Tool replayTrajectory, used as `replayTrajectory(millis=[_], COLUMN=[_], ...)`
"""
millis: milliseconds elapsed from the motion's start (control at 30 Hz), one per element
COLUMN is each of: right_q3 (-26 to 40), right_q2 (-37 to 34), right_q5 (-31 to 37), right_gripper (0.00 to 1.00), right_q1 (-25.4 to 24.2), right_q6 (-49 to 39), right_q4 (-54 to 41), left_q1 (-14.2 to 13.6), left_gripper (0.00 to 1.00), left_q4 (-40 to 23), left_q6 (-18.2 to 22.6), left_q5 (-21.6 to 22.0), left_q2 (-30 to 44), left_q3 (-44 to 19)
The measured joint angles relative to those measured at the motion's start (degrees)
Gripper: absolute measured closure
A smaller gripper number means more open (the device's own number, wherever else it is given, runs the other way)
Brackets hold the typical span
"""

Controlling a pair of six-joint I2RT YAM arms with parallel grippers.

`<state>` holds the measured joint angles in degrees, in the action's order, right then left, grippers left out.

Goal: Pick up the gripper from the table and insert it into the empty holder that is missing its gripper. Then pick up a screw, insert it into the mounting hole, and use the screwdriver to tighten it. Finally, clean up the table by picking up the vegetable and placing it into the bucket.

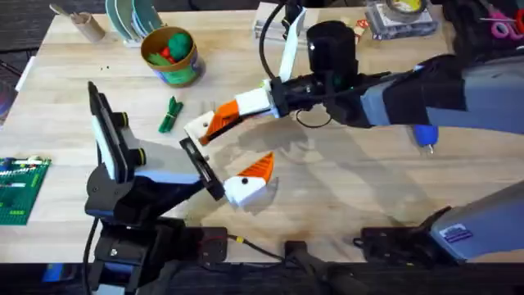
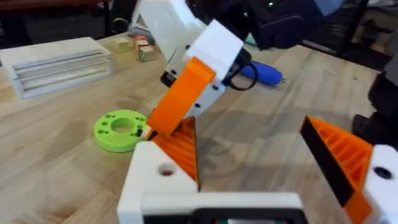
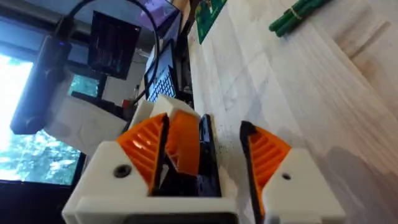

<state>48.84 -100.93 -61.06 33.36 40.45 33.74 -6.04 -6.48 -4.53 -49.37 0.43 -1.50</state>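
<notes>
Right gripper (image 1: pixel 214 123) is reaching across the middle of the overhead frame, pressing the gripper (image 2: pixel 180 146) against the empty holder (image 2: pixel 152 177). I cannot tell whether it is clenching the piece. Left gripper (image 2: pixel 249 143) is standing spread wide, holding nothing. Sliding the wedge straight and fully home looks wise before letting go. The table (image 1: pixel 344 188) is pale wood, carrying the screwdriver (image 1: pixel 426 135) at right, with the vegetable (image 1: pixel 170 115) and the bucket (image 1: pixel 149 49) at upper left.

Light wooden table (image 1: pixel 344 188); dark carpet (image 1: pixel 24 16) beyond; bright window (image 3: pixel 25 124) with green trees outside.
</notes>
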Motion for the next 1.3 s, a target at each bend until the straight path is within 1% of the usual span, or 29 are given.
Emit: replayTrajectory(millis=[67,100,167,267,300,367,433,533,600,767,833,867,900,1000,1100,1233,1300], right_q3=[0.0,0.0,0.0,0.0,0.0,0.0,0.0,0.0,0.0,0.98,2.52,3.38,5.75,7.56,9.67,11.81,12.06], right_q2=[-0.31,-0.41,-0.47,-0.48,-0.46,-0.46,-0.46,-0.46,-0.46,-0.46,-0.46,-0.43,0.73,3.03,6.02,8.66,8.82], right_q5=[-1.23,-1.82,-2.59,-3.37,-3.53,-3.77,-3.75,-2.97,-1.1,6.05,8.87,10.2,15.28,21.41,30.1,42.53,46.54], right_gripper=[0.341,0.299,0.264,0.184,0.148,0.043,0.015,0.011,0.01,0.009,0.009,0.009,0.008,0.008,0.008,0.009,0.009], right_q1=[-0.68,-1.02,-1.49,-1.84,-1.96,-2.19,-2.61,-4.3,-6.23,-11.51,-12.77,-13.05,-13.09,-12.46,-10.78,-6.73,-4.64], right_q6=[0.02,0.04,0.12,0.24,0.22,0.24,0.24,0.24,0.2,-1.35,-3.07,-4.19,-9.57,-16.12,-22.1,-26.33,-27.52], right_q4=[-0.06,-0.11,-0.16,-0.14,-0.13,0.0,0.55,2.92,4.95,5.0,2.98,1.03,-9.57,-21.77,-32.23,-39.13,-40.06], left_q1=[-0.3,-0.41,-0.48,-0.48,-0.48,-0.48,-0.48,-0.48,-0.48,-0.48,-0.48,-0.48,-0.48,-0.48,-0.48,-0.48,-0.48], left_gripper=[0.008,0.008,0.008,0.007,0.007,0.007,0.008,0.008,0.008,0.008,0.009,0.008,0.008,0.005,0.007,0.007,0.007], left_q4=[-0.07,-0.13,-0.17,-0.19,-0.2,-0.21,-0.22,-0.22,-0.23,-0.24,-0.22,-0.24,-0.24,-0.24,-0.22,-0.24,-0.23], left_q6=[0.25,0.3,0.52,0.68,0.68,0.68,0.68,0.68,0.68,0.68,0.68,0.68,0.68,0.68,0.7,0.7,0.7], left_q5=[-1.21,-1.67,-2.34,-2.68,-2.8,-3.11,-3.23,-3.38,-3.4,-3.4,-3.4,-3.4,-3.43,-3.43,-3.44,-3.43,-3.43], left_q2=[-0.01,0.0,0.0,-0.02,-0.02,-0.01,-0.02,0.0,0.0,-0.02,-0.02,0.0,0.0,0.0,-0.02,0.0,-0.01], left_q3=[0.0,0.0,0.0,0.0,0.0,0.0,0.0,0.0,0.0,0.0,0.0,0.0,0.0,0.0,0.0,0.0,0.0])
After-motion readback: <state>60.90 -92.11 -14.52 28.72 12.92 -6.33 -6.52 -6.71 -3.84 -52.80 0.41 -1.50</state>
